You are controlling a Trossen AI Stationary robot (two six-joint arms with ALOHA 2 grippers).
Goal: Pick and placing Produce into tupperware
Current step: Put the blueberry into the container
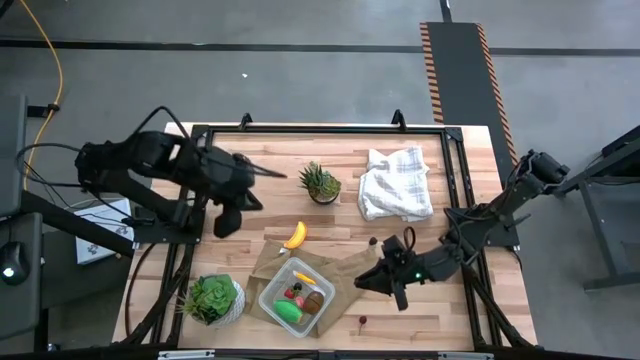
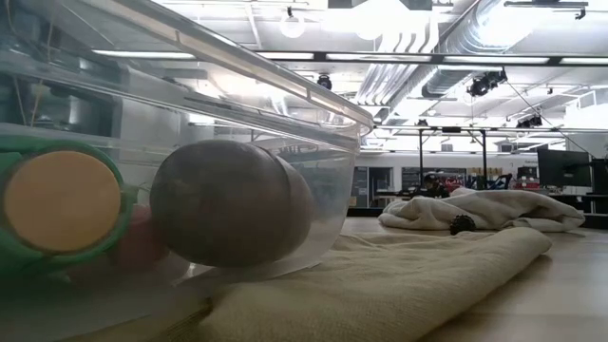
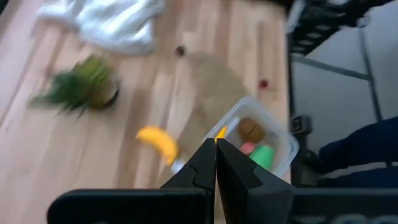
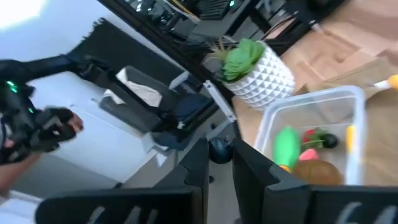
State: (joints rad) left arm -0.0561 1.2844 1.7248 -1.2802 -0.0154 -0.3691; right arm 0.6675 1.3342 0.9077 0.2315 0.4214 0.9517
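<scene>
A butcher-block table carries a white cloth, a spiky potted plant and a leafy plant in a white pot. The clear tupperware sits on a brown cloth near the front edge, holding a green oval, a red strawberry, a brown kiwi and a yellow-orange piece. The yellow banana lies just behind the box on bare wood. The left gripper, fingers together, hangs over the table's left side, apart from the banana. The right gripper, fingers slightly apart and holding a small dark thing, sits just right of the tupperware.
</scene>
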